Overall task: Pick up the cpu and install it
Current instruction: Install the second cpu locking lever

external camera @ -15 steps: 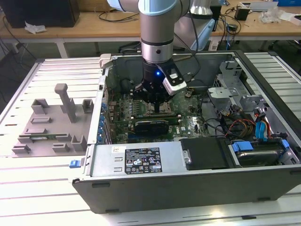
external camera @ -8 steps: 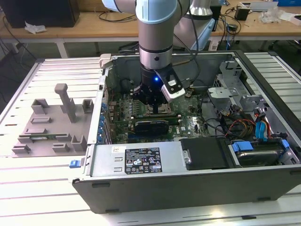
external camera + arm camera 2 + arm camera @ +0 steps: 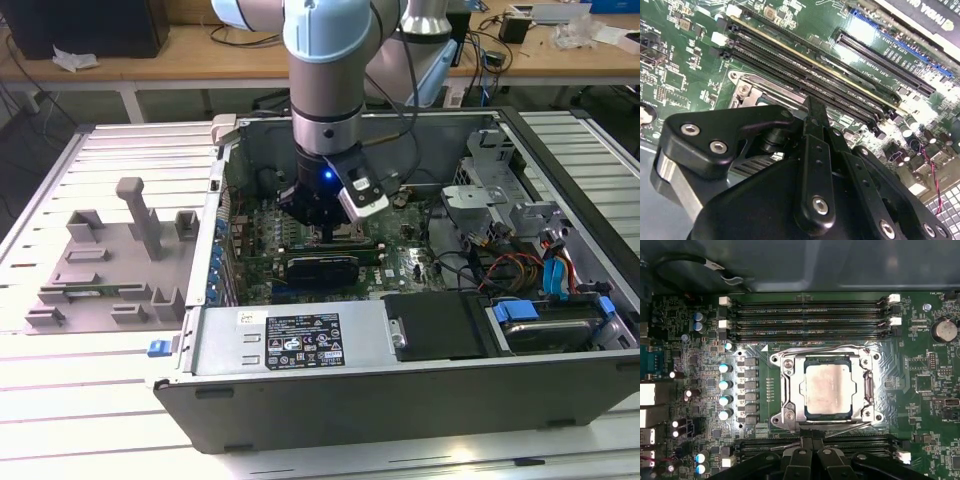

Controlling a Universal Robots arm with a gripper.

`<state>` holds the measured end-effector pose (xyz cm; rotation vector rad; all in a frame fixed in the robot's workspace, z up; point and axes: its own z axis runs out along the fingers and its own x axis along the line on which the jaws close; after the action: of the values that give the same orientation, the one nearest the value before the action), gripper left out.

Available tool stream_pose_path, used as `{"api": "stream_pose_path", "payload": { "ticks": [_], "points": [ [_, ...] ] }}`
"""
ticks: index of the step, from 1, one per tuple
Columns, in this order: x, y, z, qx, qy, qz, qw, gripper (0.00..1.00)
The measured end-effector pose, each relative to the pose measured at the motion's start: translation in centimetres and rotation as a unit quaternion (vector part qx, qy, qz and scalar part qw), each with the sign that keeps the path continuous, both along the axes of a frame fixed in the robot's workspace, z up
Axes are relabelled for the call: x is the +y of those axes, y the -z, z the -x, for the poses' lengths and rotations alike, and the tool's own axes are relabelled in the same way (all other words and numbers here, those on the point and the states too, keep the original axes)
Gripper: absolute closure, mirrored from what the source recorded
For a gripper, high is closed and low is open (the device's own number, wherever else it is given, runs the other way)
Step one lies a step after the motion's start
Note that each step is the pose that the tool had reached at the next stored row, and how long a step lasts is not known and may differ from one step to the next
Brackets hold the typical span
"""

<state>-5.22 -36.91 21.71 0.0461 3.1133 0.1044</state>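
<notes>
Low over the motherboard [image 3: 690,360], inside the open computer case [image 3: 300,345], the gripper [image 3: 811,442] is hovering with its fingers pressed together and holding nothing, its tips just beside the socket frame [image 3: 785,390]. One cpu [image 3: 829,388] is lying flat in that frame, near the board's middle. It is looking light, stiff, smooth-topped and likely fragile underneath, so its bare edges are probably the safest hold. Eight memory slots [image 3: 805,320] are flanking it, four per side.

Bright wrist light; glare on cpu [image 3: 829,388], motherboard [image 3: 925,385].
</notes>
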Motion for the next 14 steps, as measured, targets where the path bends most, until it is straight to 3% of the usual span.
{"api": "stream_pose_path", "payload": {
  "ticks": [6, 8, 10, 14],
  "points": [
    [-0.04, 0.57, 0.35, -0.0007, 0.0, -0.0024, 1.0, 0.89],
    [-0.21, 0.6, 0.43, -0.0009, 0.0, -0.0063, 1.0, 0.89],
    [-0.48, 0.62, 0.5, -0.001, 0.0, -0.0106, 0.9999, 0.89],
    [-0.94, 0.71, 0.86, -0.0027, -0.001, -0.0275, 0.9996, 0.89]
  ]
}}
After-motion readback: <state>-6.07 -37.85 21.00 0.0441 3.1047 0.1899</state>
